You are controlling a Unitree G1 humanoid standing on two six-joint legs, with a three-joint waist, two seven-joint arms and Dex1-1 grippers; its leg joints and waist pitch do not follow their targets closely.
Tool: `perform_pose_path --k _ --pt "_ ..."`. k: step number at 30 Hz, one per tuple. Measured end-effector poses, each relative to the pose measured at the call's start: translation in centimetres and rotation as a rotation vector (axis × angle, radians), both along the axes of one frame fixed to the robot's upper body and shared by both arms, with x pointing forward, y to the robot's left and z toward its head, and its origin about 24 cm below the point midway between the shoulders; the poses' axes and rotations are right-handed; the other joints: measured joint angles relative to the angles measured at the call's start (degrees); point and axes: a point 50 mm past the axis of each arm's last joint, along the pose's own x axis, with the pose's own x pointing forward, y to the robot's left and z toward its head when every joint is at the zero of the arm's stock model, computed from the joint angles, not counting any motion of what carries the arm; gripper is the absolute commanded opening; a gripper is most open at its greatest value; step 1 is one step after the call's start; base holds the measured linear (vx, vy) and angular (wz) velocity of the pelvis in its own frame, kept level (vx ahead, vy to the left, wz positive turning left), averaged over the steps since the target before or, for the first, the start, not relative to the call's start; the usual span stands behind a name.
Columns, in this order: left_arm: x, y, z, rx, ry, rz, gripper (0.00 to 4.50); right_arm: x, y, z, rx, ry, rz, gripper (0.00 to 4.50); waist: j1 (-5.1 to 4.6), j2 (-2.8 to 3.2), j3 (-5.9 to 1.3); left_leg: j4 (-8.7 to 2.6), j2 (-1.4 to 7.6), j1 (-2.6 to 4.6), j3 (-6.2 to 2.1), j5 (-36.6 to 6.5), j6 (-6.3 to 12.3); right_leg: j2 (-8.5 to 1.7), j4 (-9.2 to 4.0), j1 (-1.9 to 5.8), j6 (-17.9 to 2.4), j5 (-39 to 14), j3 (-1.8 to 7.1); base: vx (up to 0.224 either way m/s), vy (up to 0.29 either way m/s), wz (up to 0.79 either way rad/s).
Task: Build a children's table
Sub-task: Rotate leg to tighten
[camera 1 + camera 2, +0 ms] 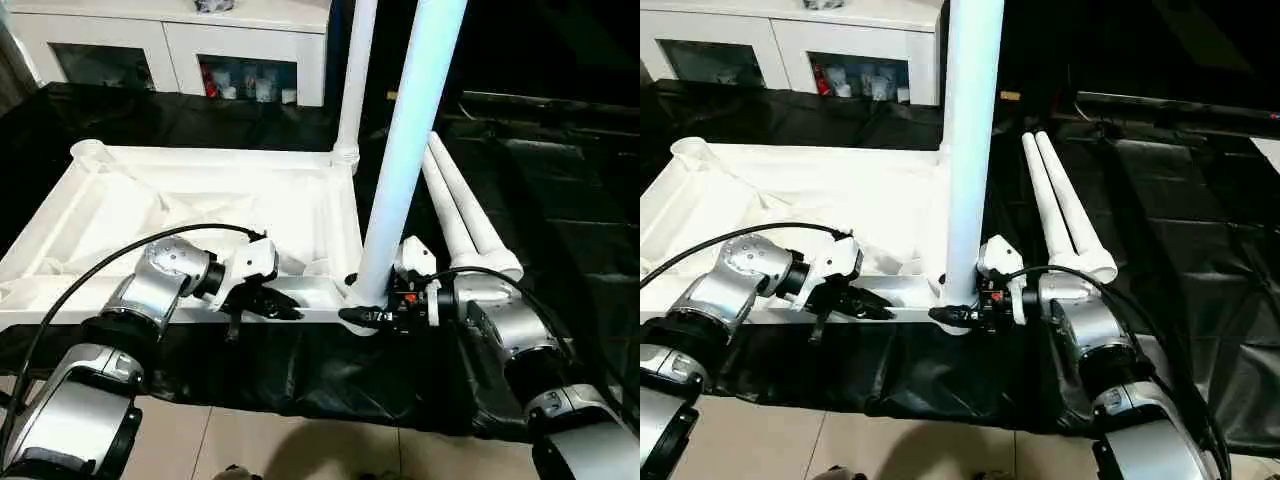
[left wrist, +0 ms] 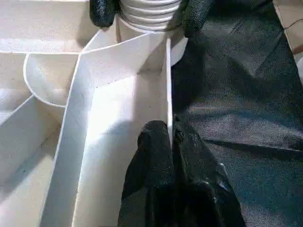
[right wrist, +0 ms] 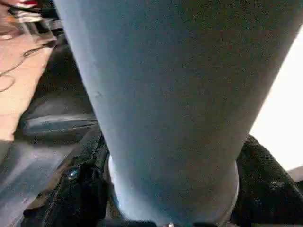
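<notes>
The near rim of the tabletop [image 1: 200, 215] is pinched by the closed left gripper [image 2: 171, 137]. The base of an upright leg [image 1: 405, 150], set in the near right corner socket, is clasped between the fingers [image 3: 265, 184] of the right gripper [image 1: 362, 315]. Another leg [image 1: 355, 80] stands at the far right corner. Two legs [image 1: 465, 215] lie on the black cloth [image 1: 560, 200] to the right.

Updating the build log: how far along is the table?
Done: one white tube leg stands in the far corner socket of the white rimmed plastic tabletop. In hand: the right pincer grips a second leg at the near socket; the left pincer pinches the rim. Left: two legs on the black cloth.
</notes>
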Motion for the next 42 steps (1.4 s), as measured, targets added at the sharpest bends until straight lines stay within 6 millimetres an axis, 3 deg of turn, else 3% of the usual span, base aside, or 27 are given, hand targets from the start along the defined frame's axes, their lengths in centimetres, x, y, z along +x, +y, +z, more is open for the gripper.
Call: perform_pose_path --k 6,10,14,15,18,21,27,37,42 --pt "1.7 -2.5 -0.3 -0.007 -0.068 0.203 0.00 2.1 0.8 -0.9 0.027 -0.035 -0.479 2.80 -1.09 -0.01 -0.01 0.25 -0.08 0.17 -0.05 0.0 0.00 -0.06 -0.14 0.16 0.3 -0.2 0.06 0.000 0.000 0.00" --pt "2.2 -3.9 -0.6 -0.005 -0.078 0.277 0.00 2.8 1.6 -1.1 0.019 -0.039 -0.687 2.79 -1.51 0.02 -0.03 0.26 -0.11 0.44 -0.08 0.0 0.01 -0.07 -0.23 0.42 0.4 -0.2 0.06 0.000 0.000 0.00" --pt "2.3 -4.6 -0.8 -0.010 -0.086 0.307 0.00 3.0 2.1 -1.3 0.020 -0.046 -0.787 2.79 -1.52 0.09 -0.07 0.25 -0.13 0.50 -0.14 0.0 0.01 -0.07 -0.30 0.53 0.4 -0.2 0.03 0.000 0.000 0.00" --pt "2.3 -4.7 -0.8 -0.010 -0.089 0.309 0.00 3.1 2.1 -1.3 0.022 -0.048 -0.798 3.35 -1.53 0.11 -0.08 0.25 -0.14 0.49 -0.14 0.0 0.01 -0.07 -0.33 0.54 0.4 -0.2 0.03 0.000 0.000 0.00" --pt "2.3 -4.9 -0.8 -0.010 -0.096 0.303 0.00 3.1 2.2 -1.4 0.025 -0.052 -0.801 3.49 -1.57 0.13 -0.09 0.24 -0.14 0.47 -0.15 0.0 0.02 -0.07 -0.42 0.56 0.4 -0.2 0.04 0.000 0.000 0.00" --pt "2.2 -4.8 -0.7 -0.013 -0.099 0.287 0.00 3.1 2.0 -1.2 0.025 -0.057 -0.775 3.88 -1.61 0.13 -0.09 0.23 -0.15 0.42 -0.15 0.0 0.02 -0.07 -0.52 0.56 0.4 -0.2 0.04 0.000 0.000 0.00" --pt "1.6 -3.8 -0.5 -0.035 -0.099 0.201 0.00 2.6 0.7 -0.7 0.013 -0.073 -0.528 3.88 -1.59 0.12 -0.08 -0.23 -0.15 0.31 -0.09 -0.1 0.10 -0.06 -0.59 0.44 0.0 0.0 0.00 0.000 0.000 0.00" --pt "0.3 -0.9 -0.1 -0.015 -0.026 0.008 0.00 0.3 -0.8 0.2 -0.002 -0.031 -0.049 3.88 -0.20 0.21 -0.10 -0.58 -0.03 0.25 0.01 -0.1 0.07 0.05 -0.52 0.22 0.0 -0.1 -0.08 0.000 0.000 0.00" --pt "-0.2 -0.1 0.0 0.004 0.008 -0.055 0.00 -0.3 -0.6 0.3 -0.021 -0.013 0.082 3.35 -0.09 0.21 -0.10 -0.50 -0.03 0.34 0.03 -0.1 0.06 0.03 -0.43 0.27 0.0 -0.1 -0.02 0.000 0.000 0.00"
